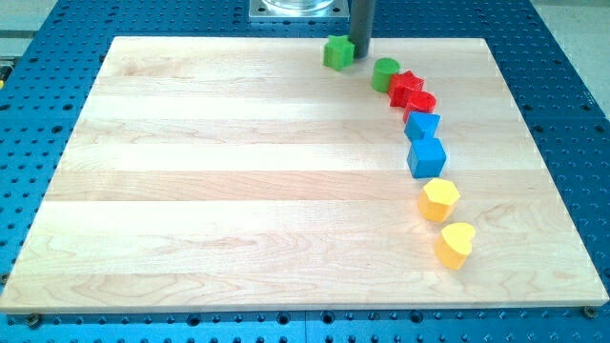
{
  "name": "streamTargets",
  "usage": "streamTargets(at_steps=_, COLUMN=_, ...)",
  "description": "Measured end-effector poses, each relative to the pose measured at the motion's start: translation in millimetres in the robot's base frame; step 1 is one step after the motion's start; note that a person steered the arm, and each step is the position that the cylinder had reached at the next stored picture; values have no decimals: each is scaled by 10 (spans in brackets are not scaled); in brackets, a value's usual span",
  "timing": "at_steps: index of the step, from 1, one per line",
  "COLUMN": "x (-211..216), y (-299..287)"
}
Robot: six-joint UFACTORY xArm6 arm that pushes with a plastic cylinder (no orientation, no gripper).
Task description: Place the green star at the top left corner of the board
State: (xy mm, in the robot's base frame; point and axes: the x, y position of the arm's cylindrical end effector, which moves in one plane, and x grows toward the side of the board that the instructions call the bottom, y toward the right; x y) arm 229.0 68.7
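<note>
The green star [336,51] lies near the top edge of the wooden board [191,191], a little right of the middle. My tip [360,52] stands right beside it on its right side, touching or nearly touching. The rod rises straight up out of the view's top.
A curved line of blocks runs down the right half: a green cylinder [385,73], a red star [405,88], a red cylinder [420,103], two blue blocks [421,125] [426,157], a yellow hexagon [439,199] and a yellow heart [456,244]. The arm's base [297,10] sits above the board.
</note>
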Motion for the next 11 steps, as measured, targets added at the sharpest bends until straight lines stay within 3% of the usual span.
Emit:
streamTargets(at_steps=1, x=153, y=-709)
streamTargets(at_steps=2, x=169, y=-817)
streamTargets(at_steps=3, x=244, y=-521)
streamTargets(at_steps=4, x=334, y=-1042)
streamTargets(at_steps=5, x=334, y=-2148)
streamTargets(at_steps=6, x=374, y=-2439)
streamTargets(at_steps=7, x=886, y=-2352)
streamTargets(at_steps=8, x=906, y=-2791)
streamTargets(at_steps=9, x=436, y=-2956)
streamTargets(at_steps=10, x=479, y=-2442)
streamTargets(at_steps=11, x=201, y=-1429)
